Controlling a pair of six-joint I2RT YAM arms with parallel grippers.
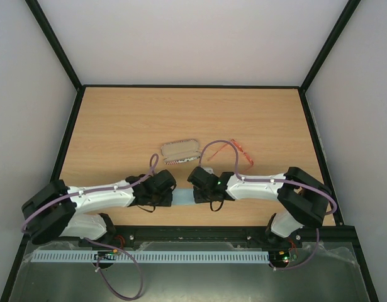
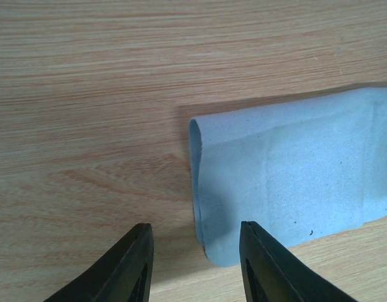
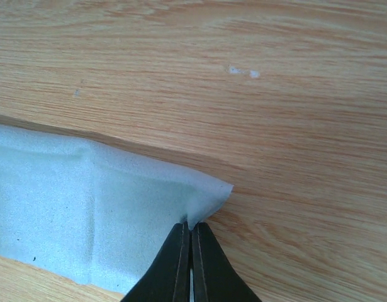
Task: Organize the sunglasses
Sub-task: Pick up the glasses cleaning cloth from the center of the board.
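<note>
Only the top view shows the thin, translucent red-orange sunglasses (image 1: pixel 242 151), just right of the oblong flag-print case (image 1: pixel 180 151). The wrist views show the right gripper (image 3: pixel 191 255) pinching a corner of the square light blue cloth (image 3: pixel 86 214), and the left gripper (image 2: pixel 196 267) spread apart.

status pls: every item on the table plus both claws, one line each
Thin red-orange framed sunglasses: loose on the light wooden table, outside the case, ungripped.
Oblong flag-print case: on the table; open or shut unclear.
Light blue cloth: on the table, one edge folded over, one corner pinched.
Left claw: open, over the cloth's folded edge.
Right claw: shut on the cloth corner.
</note>
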